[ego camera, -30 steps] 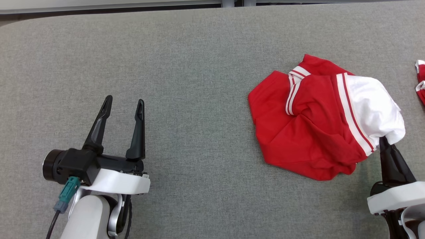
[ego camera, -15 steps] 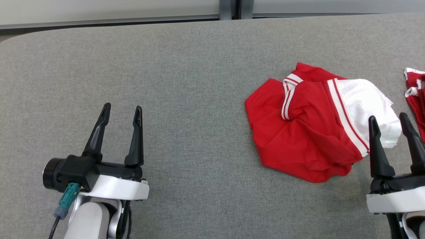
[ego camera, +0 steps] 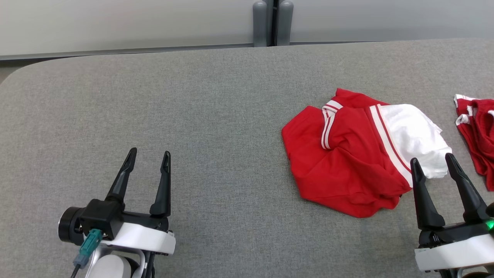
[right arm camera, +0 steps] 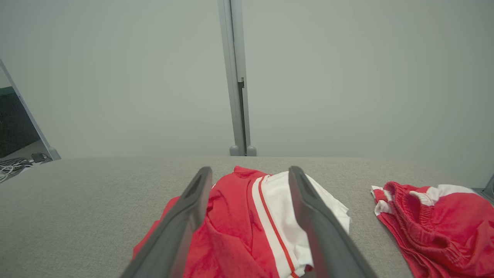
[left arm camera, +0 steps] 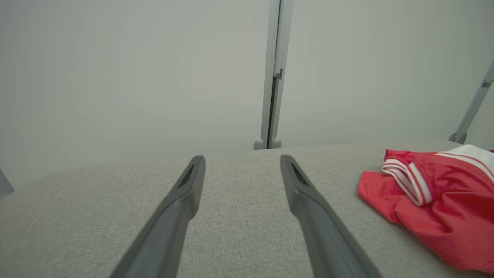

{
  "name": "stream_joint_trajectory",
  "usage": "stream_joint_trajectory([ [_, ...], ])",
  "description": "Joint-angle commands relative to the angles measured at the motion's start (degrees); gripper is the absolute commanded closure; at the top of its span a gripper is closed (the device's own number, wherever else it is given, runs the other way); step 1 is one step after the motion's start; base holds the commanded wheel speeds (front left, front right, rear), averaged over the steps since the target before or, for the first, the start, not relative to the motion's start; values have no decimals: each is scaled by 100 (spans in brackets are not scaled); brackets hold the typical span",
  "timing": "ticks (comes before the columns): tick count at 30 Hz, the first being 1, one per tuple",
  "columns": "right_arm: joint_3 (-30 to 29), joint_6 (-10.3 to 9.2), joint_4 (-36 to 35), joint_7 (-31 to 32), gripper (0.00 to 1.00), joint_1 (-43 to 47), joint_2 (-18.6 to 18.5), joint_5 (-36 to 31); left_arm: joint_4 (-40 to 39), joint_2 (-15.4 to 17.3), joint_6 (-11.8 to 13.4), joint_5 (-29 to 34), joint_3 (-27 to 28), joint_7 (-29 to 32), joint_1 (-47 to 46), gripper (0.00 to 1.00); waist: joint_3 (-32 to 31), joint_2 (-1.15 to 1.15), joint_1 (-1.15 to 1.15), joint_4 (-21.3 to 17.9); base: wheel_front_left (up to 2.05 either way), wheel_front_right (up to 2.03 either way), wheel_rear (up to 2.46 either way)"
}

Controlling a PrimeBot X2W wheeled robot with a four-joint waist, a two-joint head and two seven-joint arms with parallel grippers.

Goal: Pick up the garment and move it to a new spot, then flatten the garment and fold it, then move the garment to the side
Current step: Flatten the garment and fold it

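The left gripper (ego camera: 149, 151) hovered over the table (ego camera: 193, 96), fingers apart. The garment (ego camera: 347, 162) lay crumpled right of centre; the right gripper (ego camera: 431, 157) sat at its near edge, fingers apart, empty. Flattening seemed next, needing 2 corner grips.

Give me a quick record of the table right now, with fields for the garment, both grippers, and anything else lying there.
surface: grey table
garment: red and white, crumpled, lying on the table's right half, unheld
left gripper: open, over bare table, well apart from the garment
right gripper: open, by the garment's white part, holding nothing
other: second garment, red with white trim, bunched, right of the first, not touching it
fold: not yet done
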Motion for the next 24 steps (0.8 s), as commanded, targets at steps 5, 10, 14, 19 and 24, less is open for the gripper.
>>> stream_joint_trajectory([
  [5, 1, 0, -56, 38, 0, 65, 7, 12, 8, 46, 20, -48, -18, 26, 35, 0, 0, 0, 0, -1, 0, 0, 0],
  [10, -14, 0, -68, 53, 0, 63, 22, 43, -1, 55, 31, -61, -48, 55, 12, 0, 20, 0, 0, 5, 0, 0, 0],
  [14, -23, 0, -66, 71, 0, 49, 37, 64, -6, 36, 3, -74, -120, 96, -41, 0, 54, 0, 0, 17, 0, 0, 0],
  [19, 2, 0, -84, 92, 0, -60, 42, 101, 34, -72, -206, -184, -515, 364, -247, 0, 229, 0, 0, -5, 0, 0, 0],
  [24, 66, 0, -92, 70, 0, -210, 31, 120, 254, -205, -457, -401, -1281, 748, -630, 0, 531, 0, 0, -152, 0, 0, 0],
])
